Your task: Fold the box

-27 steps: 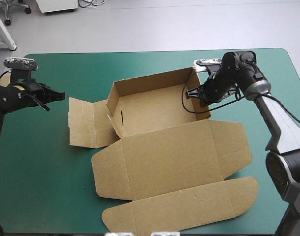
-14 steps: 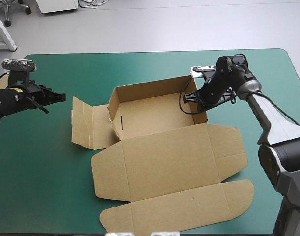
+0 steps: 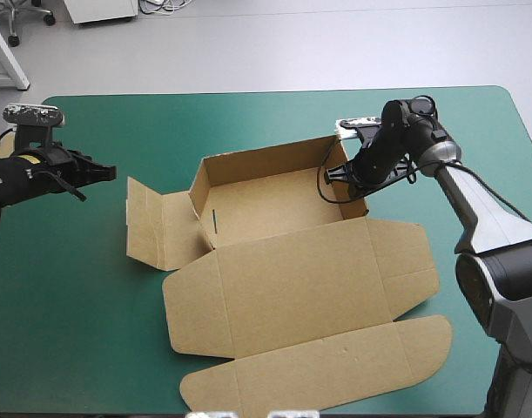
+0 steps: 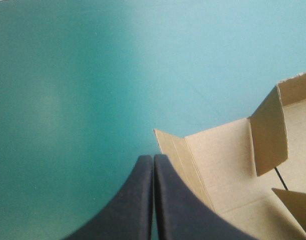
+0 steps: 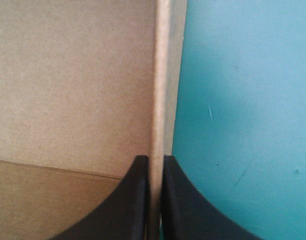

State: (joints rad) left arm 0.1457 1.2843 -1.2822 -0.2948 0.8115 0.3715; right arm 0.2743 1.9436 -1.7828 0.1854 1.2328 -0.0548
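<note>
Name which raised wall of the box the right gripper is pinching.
The right wall, its edge clamped in the right gripper; the far wall and left wall stand free.

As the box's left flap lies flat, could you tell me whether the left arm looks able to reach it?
Probably yes: the left gripper, shut and empty, hovers beside the left flap with only bare teal-green cover between them; it would have to open first.
</note>
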